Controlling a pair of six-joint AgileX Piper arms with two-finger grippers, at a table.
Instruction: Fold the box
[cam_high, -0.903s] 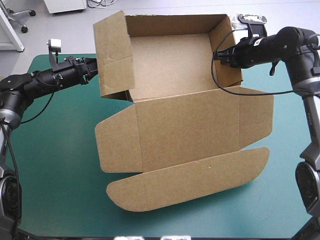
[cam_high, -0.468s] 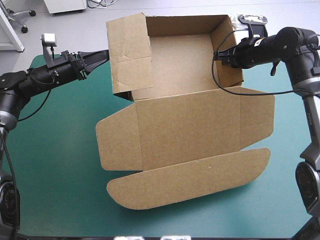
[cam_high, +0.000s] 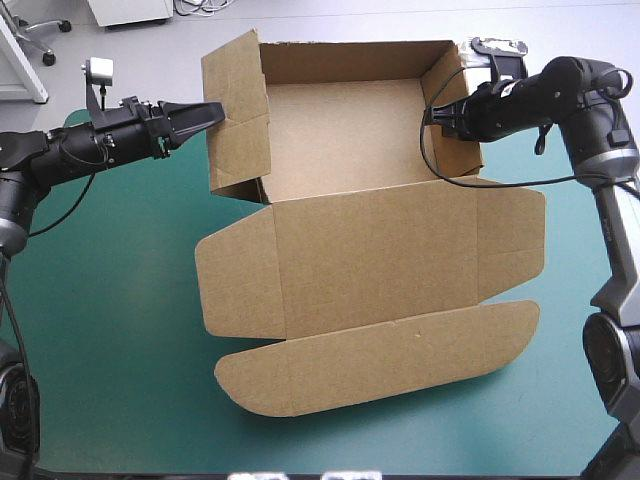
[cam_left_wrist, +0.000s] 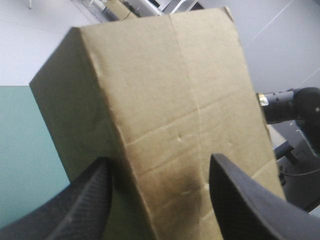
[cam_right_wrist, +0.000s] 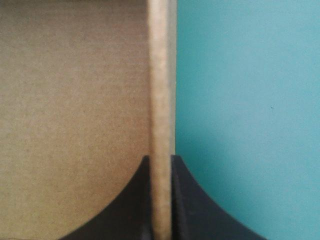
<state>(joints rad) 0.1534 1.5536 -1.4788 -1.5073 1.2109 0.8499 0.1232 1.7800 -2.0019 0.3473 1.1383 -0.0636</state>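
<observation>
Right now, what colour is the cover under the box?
Teal-green; the cover shows best in the high view.

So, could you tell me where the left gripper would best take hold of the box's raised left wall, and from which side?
Probably its folded upper edge, coming from the left of the table, where the left gripper sits with jaws apart. The left wall is a thin raised sheet, so one jaw can slip either side, as the right gripper pinches the right wall.
</observation>
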